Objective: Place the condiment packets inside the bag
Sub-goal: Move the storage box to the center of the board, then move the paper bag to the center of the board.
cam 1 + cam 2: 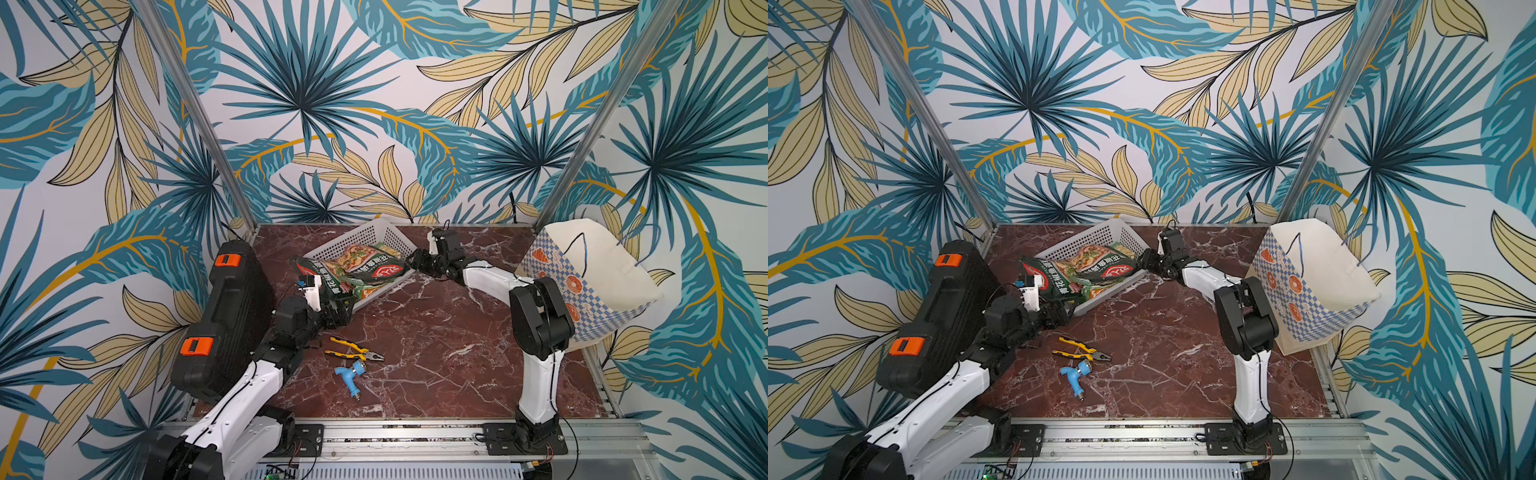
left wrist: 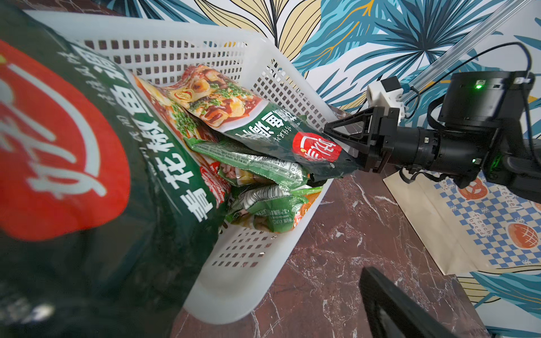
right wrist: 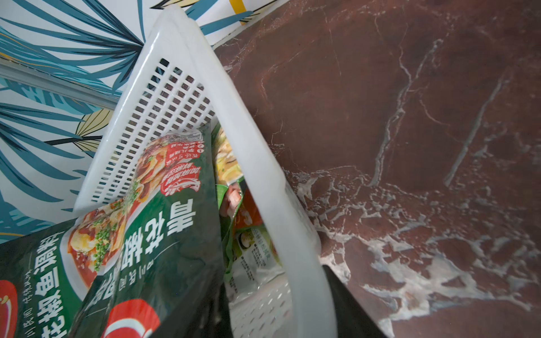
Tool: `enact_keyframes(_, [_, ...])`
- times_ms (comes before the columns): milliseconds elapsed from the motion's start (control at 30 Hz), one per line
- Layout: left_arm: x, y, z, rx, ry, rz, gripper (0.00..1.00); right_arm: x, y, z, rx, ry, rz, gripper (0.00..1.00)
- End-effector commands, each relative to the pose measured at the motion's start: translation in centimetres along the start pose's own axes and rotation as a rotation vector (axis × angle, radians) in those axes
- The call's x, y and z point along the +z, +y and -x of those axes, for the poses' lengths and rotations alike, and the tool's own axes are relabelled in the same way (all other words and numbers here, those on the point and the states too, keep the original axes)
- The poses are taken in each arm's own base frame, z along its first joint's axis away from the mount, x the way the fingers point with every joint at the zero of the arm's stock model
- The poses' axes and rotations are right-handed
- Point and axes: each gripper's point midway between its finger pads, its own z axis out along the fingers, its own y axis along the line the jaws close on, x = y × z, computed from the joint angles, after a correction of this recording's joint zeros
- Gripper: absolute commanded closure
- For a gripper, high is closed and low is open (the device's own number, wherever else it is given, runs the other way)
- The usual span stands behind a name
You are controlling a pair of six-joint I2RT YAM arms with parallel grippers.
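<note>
1. Left gripper [image 1: 338, 309], left of centre, fingers spread wide; one dark packet [image 1: 332, 278] leans on it, overhanging the white basket [image 1: 357, 239].
2. That basket, centre, holds the other condiment packets [image 1: 361, 259].
3. Right gripper [image 1: 411, 262] straddles the basket's rim by another packet's [image 1: 380, 270] end; pinch unclear.
4. Bag [image 1: 602, 257] leans open, far right.

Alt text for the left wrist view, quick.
A dark green packet fills the near side, hiding part of the white basket. Across the basket, the right gripper's jaws straddle its rim by another dark packet's edge, above lighter packets; the bag shows beyond.
</note>
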Motion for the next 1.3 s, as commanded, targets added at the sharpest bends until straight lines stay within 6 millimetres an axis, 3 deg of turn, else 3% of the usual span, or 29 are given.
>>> enact_keyframes(0, [-0.5,-1.4,2.2,0.026,-0.045,-0.018,0.0,-4.5,0.9,1.1,-0.094,-0.03,-0.065,0.28])
enact_keyframes(133, [-0.4,-2.1,1.8,0.025,-0.031,-0.042,0.0,-11.3,0.2,1.8,-0.194,-0.078,-0.194,0.18])
enact_keyframes(267, [-0.4,-4.2,1.3,0.074,-0.023,-0.071,0.0,-19.3,-1.1,2.8,-0.278,-0.168,-0.35,0.13])
enact_keyframes(500, [-0.8,-7.0,0.7,0.176,-0.027,-0.085,0.0,-32.8,-5.2,5.6,-0.263,-0.348,-0.642,0.09])
enact_keyframes(700, [-0.6,-7.5,0.2,0.209,-0.02,-0.082,0.0,-41.5,-7.1,7.5,-0.22,-0.482,-0.856,0.05])
enact_keyframes(800, [-0.4,-7.6,0.2,0.218,-0.016,-0.081,0.0,-44.0,-8.0,8.2,-0.187,-0.512,-0.916,0.03])
enact_keyframes(1033, [-0.2,-7.6,0.1,0.224,-0.01,-0.074,0.0,-46.6,-8.1,9.4,-0.143,-0.552,-0.919,0.01])
enact_keyframes(1267, [0.1,-7.6,-0.2,0.221,0.002,-0.079,0.0,-46.8,-9.9,11.1,-0.09,-0.508,-0.935,0.01])
